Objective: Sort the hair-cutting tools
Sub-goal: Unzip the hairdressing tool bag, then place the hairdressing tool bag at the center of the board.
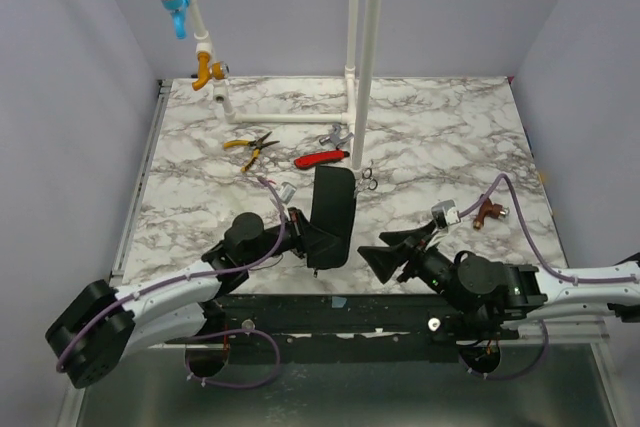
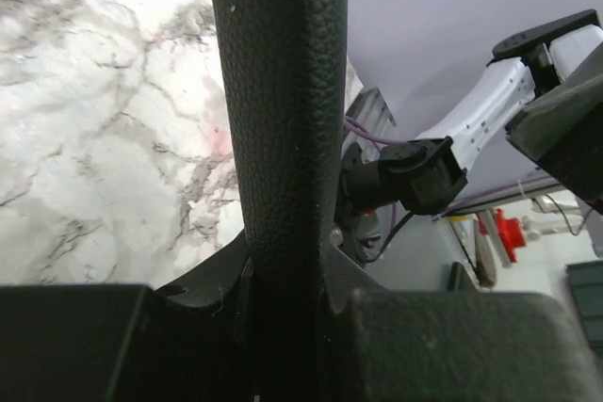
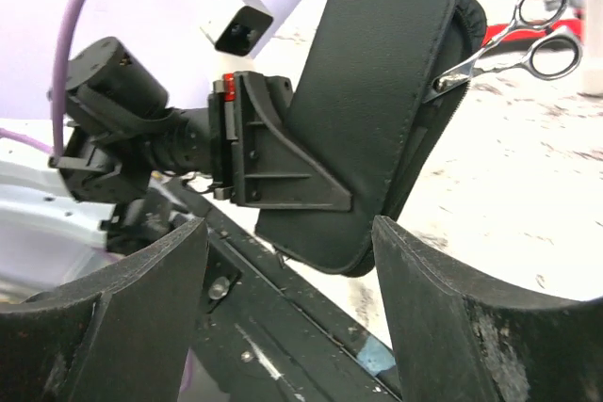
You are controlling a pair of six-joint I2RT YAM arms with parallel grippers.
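Note:
A black leather-look pouch (image 1: 332, 212) is held up in the air above the table's front part, with my left gripper (image 1: 300, 239) shut on its lower left edge. The left wrist view shows the pouch (image 2: 278, 110) edge-on down the middle, clamped between the left gripper's (image 2: 283, 327) jaws. Small silver scissors (image 1: 366, 178) stick out of the pouch's upper right side, handles outward; the right wrist view shows the scissors (image 3: 528, 35) with their blades tucked into the pouch (image 3: 377, 91). My right gripper (image 1: 385, 255) is just right of the pouch, open and empty (image 3: 290, 308).
Yellow-handled pliers (image 1: 250, 147), a red-handled tool (image 1: 320, 158) and a small grey tool (image 1: 336, 134) lie behind the pouch. A brown object (image 1: 488, 210) lies at the right. A white pipe frame (image 1: 365, 57) rises from the back of the table.

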